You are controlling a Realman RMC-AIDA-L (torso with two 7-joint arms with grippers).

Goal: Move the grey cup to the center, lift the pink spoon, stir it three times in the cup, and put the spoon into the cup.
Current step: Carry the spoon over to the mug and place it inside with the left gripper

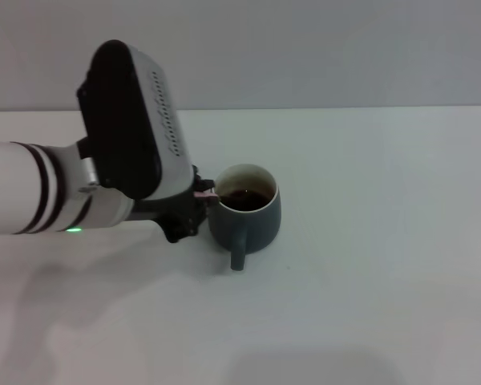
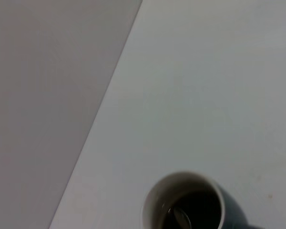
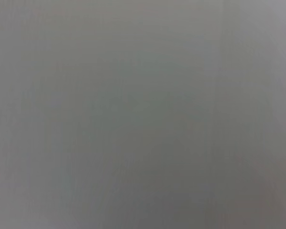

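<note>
Grey cup (image 1: 244,213) stood mid-table, dark liquid inside | our left gripper (image 1: 199,200) at its left rim, seemingly pinching the pink spoon (image 1: 204,193) | we judged stirring underway | next: release spoon into cup

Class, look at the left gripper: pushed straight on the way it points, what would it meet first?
Probably the grey cup: the left gripper sits right at its rim, holding the pink spoon. Depth is uncertain.

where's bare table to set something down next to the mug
The white table is bare on the robot's right of the squat dark slate-grey ceramic mug, and in front of its handle. It is crowded on the mug's left, where the left gripper holds the pale pink spoon at the rim. The right arm is out of view.
</note>
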